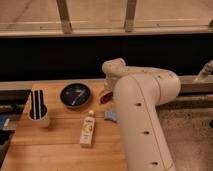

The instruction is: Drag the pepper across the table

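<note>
The gripper (107,88) sits low over the far-right part of the table (50,147), tucked under the white arm's (142,115) wrist, which covers most of it. Whether it is clamped on anything or hanging free, I cannot tell. Right at its tip, toward 7 o'clock, lies the pepper (104,97), a small dark-red sliver on the wood; the two look to be touching or nearly so, but the contact itself is hidden.

At 9 o'clock from the pepper, just beside it, is the black bowl (75,95). At 5 o'clock, near, a pale blue sponge (110,115) peeks out from behind the arm. At 7 o'clock lies a small white bottle (88,129) on its side, and well apart toward 8 o'clock stands a white cup (39,111) with dark utensils.

My reading: the reach is made and the tool is on station at the pepper. The drag across the table has not begun yet, and whether the gripper has closed on the pepper stays open.
</note>
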Action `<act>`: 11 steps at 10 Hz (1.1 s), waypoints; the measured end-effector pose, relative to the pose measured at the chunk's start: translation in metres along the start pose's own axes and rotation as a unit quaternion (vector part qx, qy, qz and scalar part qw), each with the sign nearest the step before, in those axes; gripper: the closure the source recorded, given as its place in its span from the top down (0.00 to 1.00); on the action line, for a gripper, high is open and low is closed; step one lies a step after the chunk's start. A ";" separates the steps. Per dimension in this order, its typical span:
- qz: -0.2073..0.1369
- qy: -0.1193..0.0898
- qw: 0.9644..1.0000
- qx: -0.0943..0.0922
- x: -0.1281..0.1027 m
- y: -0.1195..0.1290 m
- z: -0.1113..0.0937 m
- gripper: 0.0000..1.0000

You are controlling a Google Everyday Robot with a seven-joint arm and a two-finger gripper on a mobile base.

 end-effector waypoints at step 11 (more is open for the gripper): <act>0.094 -0.037 0.995 0.014 0.005 -0.107 -0.053 0.00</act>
